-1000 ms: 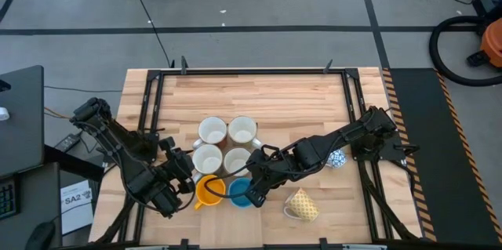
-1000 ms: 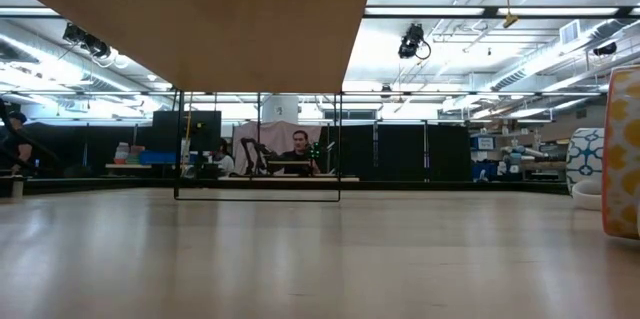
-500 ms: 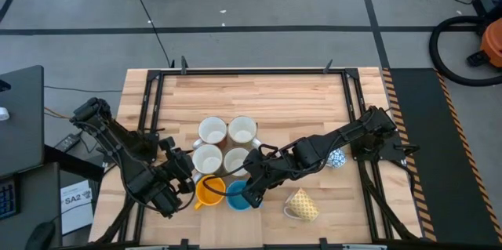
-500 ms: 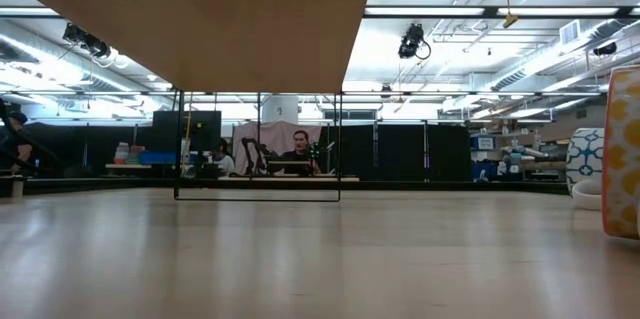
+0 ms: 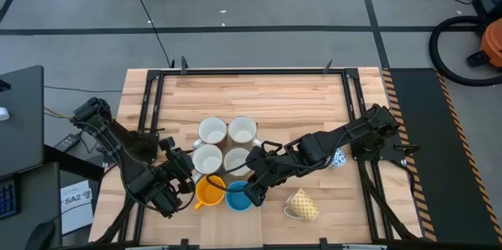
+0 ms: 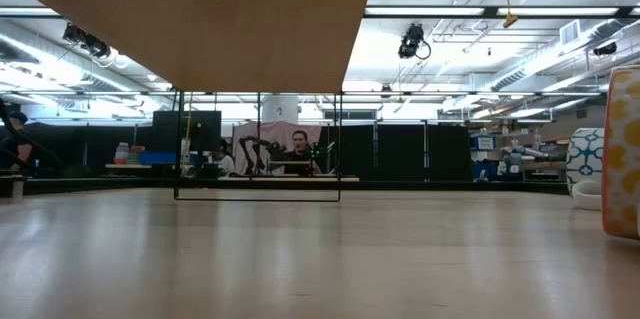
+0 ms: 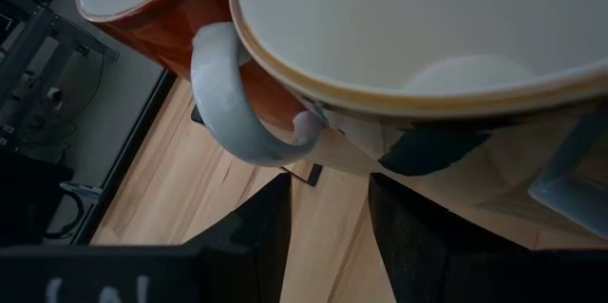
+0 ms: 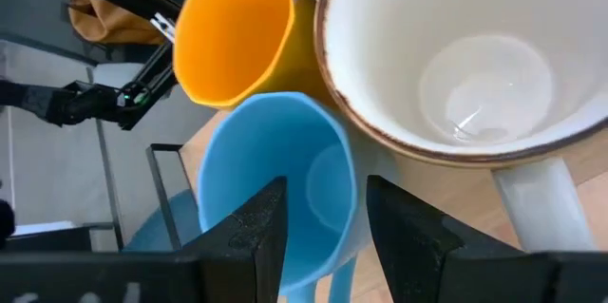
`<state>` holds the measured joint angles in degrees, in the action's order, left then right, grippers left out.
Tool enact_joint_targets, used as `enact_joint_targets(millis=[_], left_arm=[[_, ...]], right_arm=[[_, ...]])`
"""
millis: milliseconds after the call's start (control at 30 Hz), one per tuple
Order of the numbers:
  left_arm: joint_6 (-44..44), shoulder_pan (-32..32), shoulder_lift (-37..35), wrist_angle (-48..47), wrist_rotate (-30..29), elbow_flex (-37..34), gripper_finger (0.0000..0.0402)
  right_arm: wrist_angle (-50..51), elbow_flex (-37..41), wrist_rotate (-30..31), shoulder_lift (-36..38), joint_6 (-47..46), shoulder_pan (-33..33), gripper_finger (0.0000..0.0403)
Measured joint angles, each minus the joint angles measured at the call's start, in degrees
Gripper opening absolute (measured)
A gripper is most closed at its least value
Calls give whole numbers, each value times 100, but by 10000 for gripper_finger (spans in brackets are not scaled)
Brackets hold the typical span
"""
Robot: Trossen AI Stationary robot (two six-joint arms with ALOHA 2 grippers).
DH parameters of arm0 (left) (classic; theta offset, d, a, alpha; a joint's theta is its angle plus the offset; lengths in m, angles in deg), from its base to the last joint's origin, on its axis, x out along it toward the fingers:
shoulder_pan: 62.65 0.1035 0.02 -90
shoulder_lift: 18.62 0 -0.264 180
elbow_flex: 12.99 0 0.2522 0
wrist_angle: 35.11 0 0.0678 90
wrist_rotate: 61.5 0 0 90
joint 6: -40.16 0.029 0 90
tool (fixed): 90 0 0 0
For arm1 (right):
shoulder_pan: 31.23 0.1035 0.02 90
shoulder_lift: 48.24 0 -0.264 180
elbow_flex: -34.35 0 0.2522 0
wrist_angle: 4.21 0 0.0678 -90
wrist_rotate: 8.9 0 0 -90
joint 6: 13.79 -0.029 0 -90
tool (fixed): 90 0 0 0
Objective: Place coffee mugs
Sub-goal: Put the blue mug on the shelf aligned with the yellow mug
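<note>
Wooden table (image 5: 274,97) is seen from above with the coffee mugs grouped near its middle and front. Four white mugs (image 5: 212,132) are set in a close two-by-two block. Directly in front of that block, an orange mug (image 5: 209,191) and a blue mug (image 5: 238,196) are placed side by side, upright, mouths up. A yellow patterned mug (image 5: 302,204) is lying tilted near the front edge, apart from the group. A blue-and-white patterned mug (image 5: 337,158) is partly covered by the right arm, toward the right side.

Right gripper (image 5: 252,193) is positioned at the blue mug, on its right side. In the right wrist view the two dark fingers (image 8: 256,236) are seen straddling the blue mug's rim (image 8: 275,179), one on either side of the wall; whether the wall is actually pinched cannot be told. The orange mug (image 8: 237,32) and a white mug (image 8: 465,66) are seen just beside it.

Left gripper (image 5: 177,189) is held just left of the orange mug. In the left wrist view its fingers (image 7: 261,232) are parted with only bare wood between them; nothing is grasped. A white mug (image 7: 166,13) with a reddish-brown outside and a pale handle is seen ahead.

In the low view, the yellow patterned mug (image 6: 622,154) and the blue-and-white one (image 6: 586,164) are recorded at the right edge.
</note>
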<state>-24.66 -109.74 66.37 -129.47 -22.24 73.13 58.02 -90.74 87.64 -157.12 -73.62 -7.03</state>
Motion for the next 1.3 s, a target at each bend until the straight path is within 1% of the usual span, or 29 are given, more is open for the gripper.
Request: enact_joint_targets(millis=[433,633,767,900,1033,1167,1233,1300], left_arm=[[24,-99,0,-44,6,-2,149],[142,-325,-31,-44,223,0,149],[114,-520,-39,-45,662,0,149],[94,-762,-39,-15,1084,0,149],[-96,-998,-39,38,1169,1,149],[-350,-1205,-39,47,1167,1,149],[-433,-1278,-42,48,1165,2,149],[-504,-1342,-42,48,1167,2,149]], right_arm=[[51,0,1,586,250,182,149],[486,0,18,898,432,255,149],[1088,0,298,1125,452,313,149],[1905,0,521,1311,537,348,149],[2916,0,593,1446,1042,341,149],[3803,0,550,1452,1564,210,149],[4017,0,337,1452,1838,76,149],[4022,0,43,1451,2171,-95,149]])
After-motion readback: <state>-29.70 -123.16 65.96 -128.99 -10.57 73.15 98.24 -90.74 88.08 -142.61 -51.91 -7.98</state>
